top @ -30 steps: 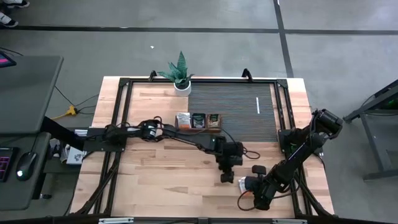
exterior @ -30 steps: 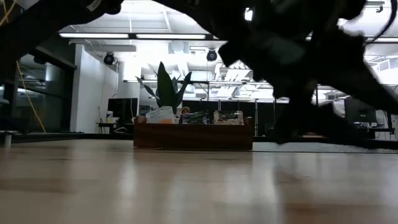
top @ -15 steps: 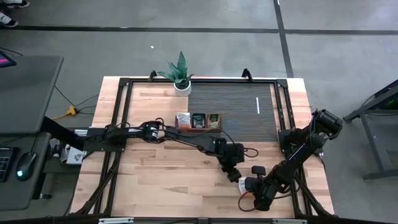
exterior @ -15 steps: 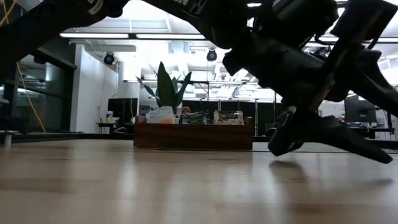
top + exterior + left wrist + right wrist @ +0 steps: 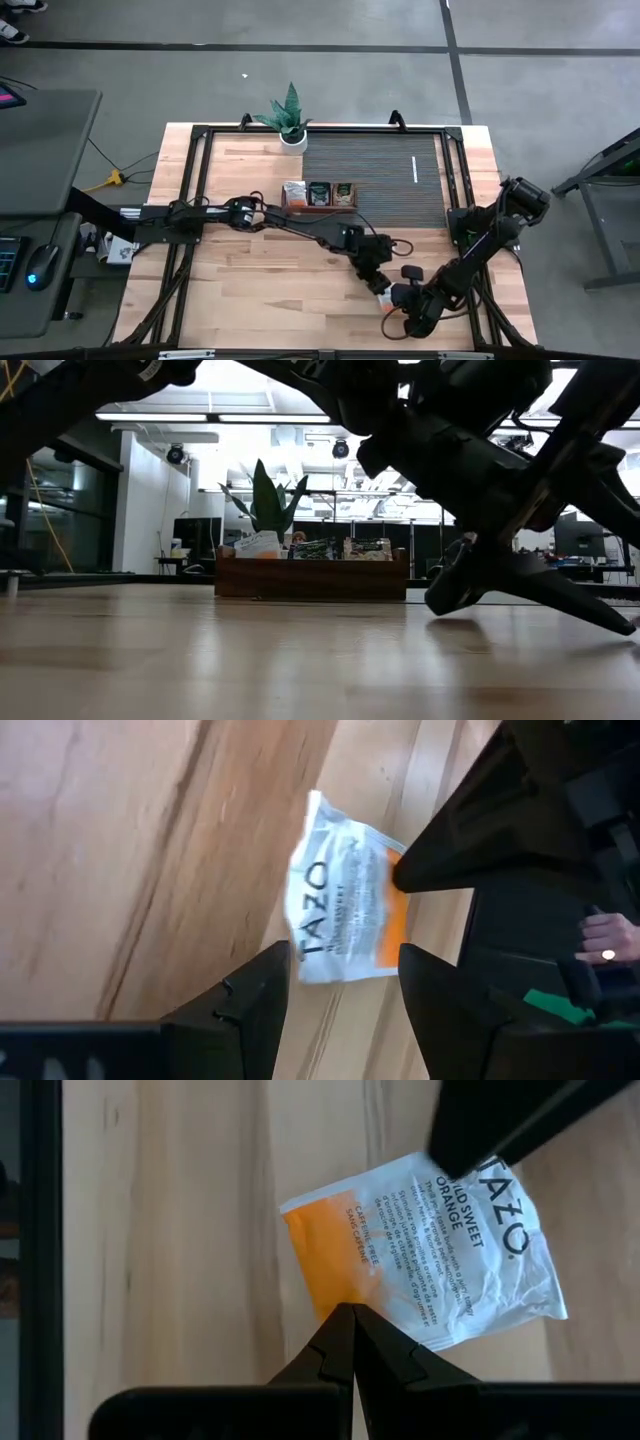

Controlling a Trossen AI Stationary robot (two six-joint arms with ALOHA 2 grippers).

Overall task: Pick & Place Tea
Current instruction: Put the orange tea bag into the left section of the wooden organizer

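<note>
Sachet (image 5: 425,1250) is held in our right claw, well in front of the tray (image 5: 318,196). Our left claw (image 5: 335,985), fingers apart, has moved in over it beside the shut right claw (image 5: 352,1342), so we are nearing the handover.

Crinkled glossy paper sachet (image 5: 430,1250), white w/ orange; table (image 5: 190,1230) pale wood, smooth grain; matt black gripper (image 5: 335,985) fingers

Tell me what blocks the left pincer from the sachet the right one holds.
Nothing visible does. The left pincer stands open with the sachet just ahead of its gap. The shut right pincer pinches the sachet's orange edge from the opposite side.
</note>
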